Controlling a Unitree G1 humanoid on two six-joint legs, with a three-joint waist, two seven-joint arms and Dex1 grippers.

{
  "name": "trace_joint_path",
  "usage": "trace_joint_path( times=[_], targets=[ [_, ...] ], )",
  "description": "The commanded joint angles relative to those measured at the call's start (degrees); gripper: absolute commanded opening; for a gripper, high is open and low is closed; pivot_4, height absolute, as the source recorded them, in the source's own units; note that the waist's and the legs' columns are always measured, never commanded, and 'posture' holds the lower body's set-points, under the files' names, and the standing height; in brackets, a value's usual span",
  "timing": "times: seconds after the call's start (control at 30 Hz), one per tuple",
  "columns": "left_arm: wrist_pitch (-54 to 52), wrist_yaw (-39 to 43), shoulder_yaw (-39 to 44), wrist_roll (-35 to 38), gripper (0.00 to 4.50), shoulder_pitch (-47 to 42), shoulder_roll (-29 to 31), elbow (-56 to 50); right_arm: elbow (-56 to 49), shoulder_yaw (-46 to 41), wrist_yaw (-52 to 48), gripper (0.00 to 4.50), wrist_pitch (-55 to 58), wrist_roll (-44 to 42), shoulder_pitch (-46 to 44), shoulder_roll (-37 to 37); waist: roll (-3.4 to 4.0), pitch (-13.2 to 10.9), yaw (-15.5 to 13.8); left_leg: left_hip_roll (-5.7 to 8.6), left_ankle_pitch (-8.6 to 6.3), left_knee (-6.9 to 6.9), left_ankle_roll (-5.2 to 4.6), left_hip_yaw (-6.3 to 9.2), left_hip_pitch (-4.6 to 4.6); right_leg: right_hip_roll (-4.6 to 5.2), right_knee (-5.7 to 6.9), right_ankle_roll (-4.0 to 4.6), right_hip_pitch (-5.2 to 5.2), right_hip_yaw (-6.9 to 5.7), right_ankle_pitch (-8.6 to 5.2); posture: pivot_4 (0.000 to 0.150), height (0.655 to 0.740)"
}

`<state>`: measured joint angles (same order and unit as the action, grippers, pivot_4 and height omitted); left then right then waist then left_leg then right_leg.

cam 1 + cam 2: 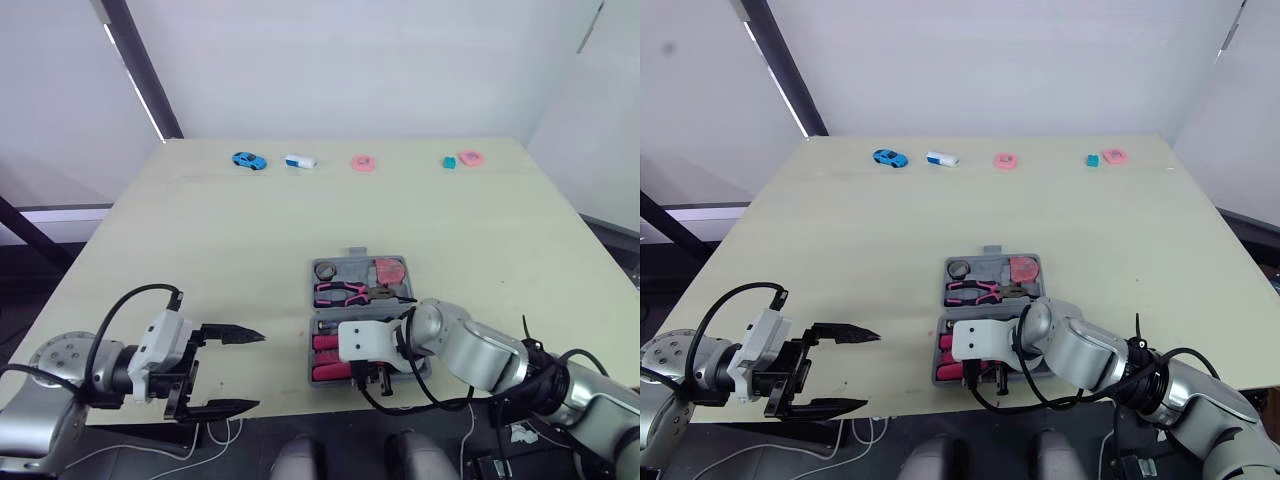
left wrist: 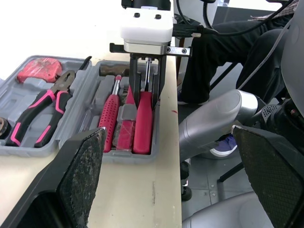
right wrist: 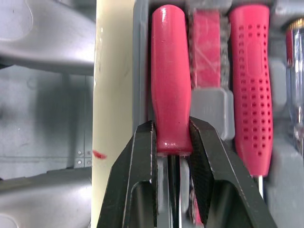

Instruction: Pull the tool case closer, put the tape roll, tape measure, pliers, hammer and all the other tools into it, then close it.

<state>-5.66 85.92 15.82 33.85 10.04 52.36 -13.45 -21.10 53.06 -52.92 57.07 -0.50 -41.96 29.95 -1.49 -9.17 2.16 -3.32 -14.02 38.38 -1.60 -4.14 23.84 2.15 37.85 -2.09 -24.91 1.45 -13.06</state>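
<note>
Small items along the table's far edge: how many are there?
5, in a row from the robot's left: blue toy car, white-and-blue item, pink ring, teal block, second pink ring close beside it. None appear hidden.

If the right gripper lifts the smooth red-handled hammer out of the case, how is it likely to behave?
Probably stiff: the smooth red-handled hammer has a hard handle on a metal shaft. Its glossy handle, unlike the dotted screwdriver beside it, may slip in the right gripper. Its crosswise head would likely keep it from rolling on the table.
</note>
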Motion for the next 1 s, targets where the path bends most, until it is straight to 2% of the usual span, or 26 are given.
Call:
trace_joint_path(
  times=[0.03,0.07,0.13,0.27,0.4,0.57,0.67,0.8,0.83,0.87,0.9,0.93,1.0],
  targets=[
    [1.1,1.0,1.4,0.2,4.50,-0.1,0.8,0.2,0.0,-0.2,0.0,0.39,-1.3,0.6,-0.6,-1.0,0.00,0.0,0.0,0.00,0.00,0.00,0.00,0.00,0.00,0.00,0.00,0.00,0.00,0.00,0.00,0.150,0.7395],
    [1.2,1.0,1.4,0.2,4.50,-0.2,0.8,0.3,0.0,-0.3,-0.1,0.39,-1.3,0.7,-0.6,-1.0,-0.01,0.0,0.1,0.00,0.00,0.00,0.00,0.00,0.00,0.00,0.00,0.00,0.00,0.00,0.00,0.150,0.7395],
    [1.3,1.1,1.1,0.1,4.50,-0.4,0.8,0.6,-0.2,-0.2,-0.7,1.43,-1.6,0.7,-0.5,-0.5,-0.01,0.0,0.1,-0.01,0.00,0.00,0.00,0.01,-0.01,-0.01,0.01,0.00,0.00,-0.01,0.00,0.150,0.7395],
    [1.5,1.1,0.8,0.1,4.50,-0.4,0.6,0.8,-1.1,-0.9,-1.1,2.71,-1.5,0.7,-0.2,0.1,-0.01,0.0,0.1,-0.02,0.00,0.00,0.00,0.01,-0.01,-0.01,0.01,0.01,0.00,-0.01,0.00,0.150,0.7395],
    [1.9,1.1,0.8,0.0,4.50,-0.4,0.6,1.0,-3.1,-3.4,-1.7,2.71,-0.9,-0.2,-0.3,0.7,0.00,0.0,0.0,-0.01,-0.01,-0.03,0.01,0.01,0.01,0.01,-0.03,0.02,0.00,-0.01,-0.01,0.150,0.7395],
    [2.3,1.2,0.8,0.0,4.50,-0.1,0.6,1.1,-5.4,-11.3,-2.8,2.71,-1.3,-5.8,2.6,0.8,-0.01,0.0,0.0,-0.01,-0.01,-0.03,0.01,0.02,0.02,0.01,-0.01,0.03,-0.01,-0.03,-0.02,0.150,0.7395],
    [2.5,1.3,0.7,0.0,4.50,-0.2,0.5,1.2,-4.7,-15.3,-3.4,2.71,-9.5,-7.9,6.4,1.1,-0.05,0.0,0.0,-0.01,-0.01,-0.04,0.01,0.03,0.01,0.01,-0.02,0.03,0.00,-0.04,-0.02,0.150,0.7395],
    [2.8,1.4,0.5,0.1,4.50,-0.6,0.4,1.5,-1.2,-19.0,-4.4,1.61,-19.7,-9.0,11.7,1.8,-0.05,0.0,-0.1,0.00,-0.01,-0.04,0.01,0.00,0.02,0.01,-0.06,0.03,0.04,-0.06,-0.03,0.150,0.7395],
    [2.9,1.5,0.4,0.1,4.50,-0.7,0.4,1.7,0.0,-19.8,-4.6,1.00,-22.8,-9.2,12.8,1.6,-0.05,0.0,-0.1,0.00,-0.01,-0.03,0.01,-0.02,0.02,0.01,-0.06,0.02,0.04,-0.05,-0.03,0.150,0.7395],
    [3.0,1.6,0.4,0.1,4.50,-0.8,0.3,1.8,1.4,-20.7,-4.6,0.61,-25.1,-9.5,14.0,1.1,-0.05,0.0,-0.1,0.00,-0.01,-0.02,0.01,-0.06,0.01,0.01,-0.06,0.02,0.06,-0.07,-0.03,0.150,0.7395],
    [3.1,1.6,0.3,0.1,4.50,-0.8,0.3,1.9,3.1,-21.2,-4.6,0.61,-27.6,-9.5,15.0,0.8,-0.05,0.0,-0.1,0.00,-0.01,-0.02,0.01,-0.07,0.01,0.01,-0.05,0.02,0.06,-0.07,-0.03,0.150,0.7395],
    [3.2,1.7,0.2,0.1,4.50,-0.9,0.3,2.0,4.5,-21.6,-4.6,0.11,-29.4,-9.4,15.7,0.5,-0.06,0.0,-0.1,0.00,0.00,-0.02,0.01,-0.07,0.00,0.00,-0.05,0.01,0.06,-0.07,-0.03,0.150,0.7395],
    [3.4,1.7,0.0,0.0,4.50,-0.9,0.2,2.1,7.0,-22.0,-4.8,0.11,-32.5,-9.2,17.0,-0.1,-0.05,0.0,-0.1,0.00,0.00,-0.02,0.01,-0.09,-0.01,-0.02,-0.04,0.00,0.08,-0.09,-0.04,0.150,0.7395]
  ],
)
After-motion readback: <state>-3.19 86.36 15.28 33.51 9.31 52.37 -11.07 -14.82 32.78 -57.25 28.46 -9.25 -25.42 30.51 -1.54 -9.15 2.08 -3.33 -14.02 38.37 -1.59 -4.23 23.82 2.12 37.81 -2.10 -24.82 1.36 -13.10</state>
